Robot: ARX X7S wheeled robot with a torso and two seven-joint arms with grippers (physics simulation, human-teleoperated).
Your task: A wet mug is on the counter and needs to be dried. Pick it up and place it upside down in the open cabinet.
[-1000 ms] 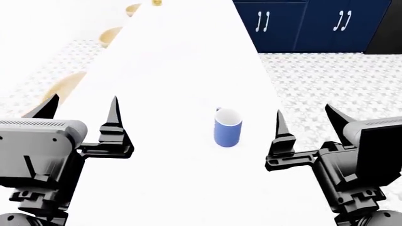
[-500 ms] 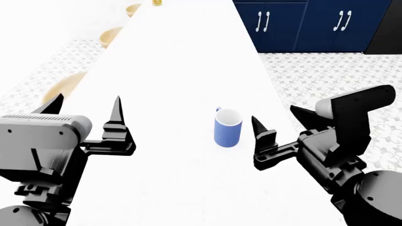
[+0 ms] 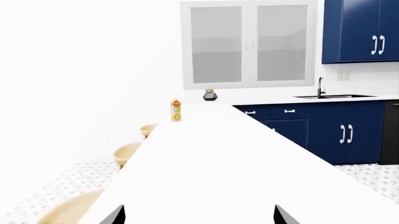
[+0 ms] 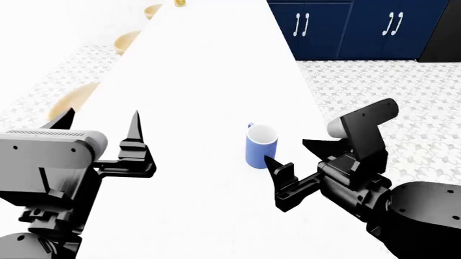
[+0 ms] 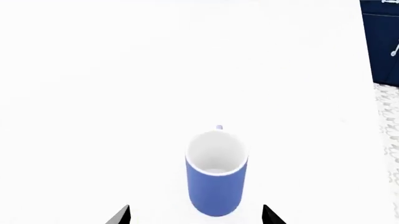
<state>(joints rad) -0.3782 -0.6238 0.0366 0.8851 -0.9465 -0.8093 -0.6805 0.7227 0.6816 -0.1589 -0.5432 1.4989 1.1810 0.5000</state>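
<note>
Your small periwinkle-blue cylindrical mug (image 4: 260, 146) stands upright mid glossy white counter (image 4: 209, 81), clear slab around, right edge nearer. Right gripper (image 4: 301, 156) spread, just short. Left gripper (image 4: 101, 132) spread, apart. Handle mostly hidden.

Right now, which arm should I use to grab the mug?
Right. The right gripper is open just beside the upright mug, and its wrist view frames the mug between the fingertips. The left gripper hangs well off to the side over the counter.
</note>
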